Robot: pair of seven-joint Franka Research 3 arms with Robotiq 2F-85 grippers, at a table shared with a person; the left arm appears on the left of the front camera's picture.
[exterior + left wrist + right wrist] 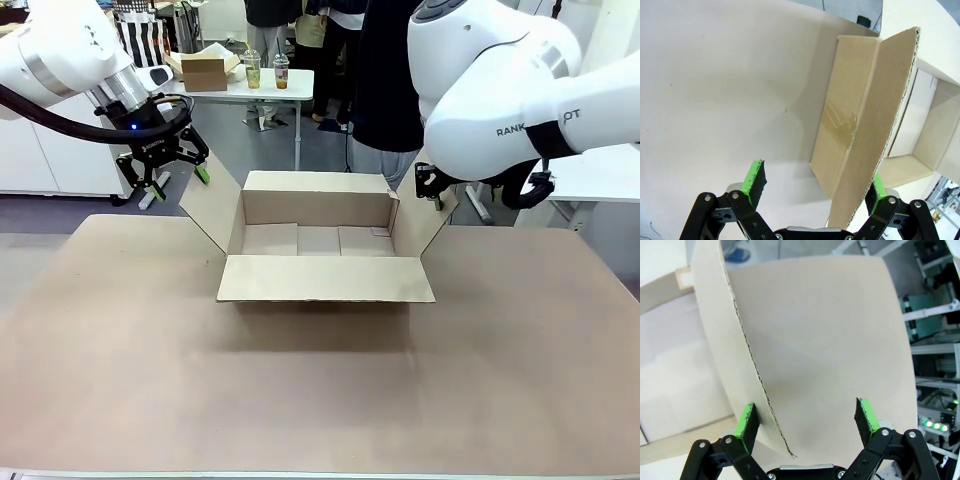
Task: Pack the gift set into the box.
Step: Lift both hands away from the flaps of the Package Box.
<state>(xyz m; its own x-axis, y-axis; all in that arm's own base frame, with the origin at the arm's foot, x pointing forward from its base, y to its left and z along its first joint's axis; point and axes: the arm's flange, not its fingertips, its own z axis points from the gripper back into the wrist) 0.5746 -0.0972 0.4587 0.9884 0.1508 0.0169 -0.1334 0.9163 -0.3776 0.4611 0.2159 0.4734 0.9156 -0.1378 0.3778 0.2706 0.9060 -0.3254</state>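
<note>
The box (325,278) stands open in the middle of the table, all four flaps spread out and its inside bare. The gift set is out of view. My left gripper (178,180) hangs open at the top edge of the left flap (860,115); in the left wrist view the flap's corrugated edge runs between the fingers, close to the right pad (877,189). My right gripper (432,188), mostly hidden behind its own arm, is open at the right flap (805,340), whose edge passes just inside the left pad (747,419).
A person in dark clothes (385,90) stands just behind the box at the far side. Farther back, a white table holds a small cardboard box (205,70) and two cups (265,68). Another white table (600,185) is at the right.
</note>
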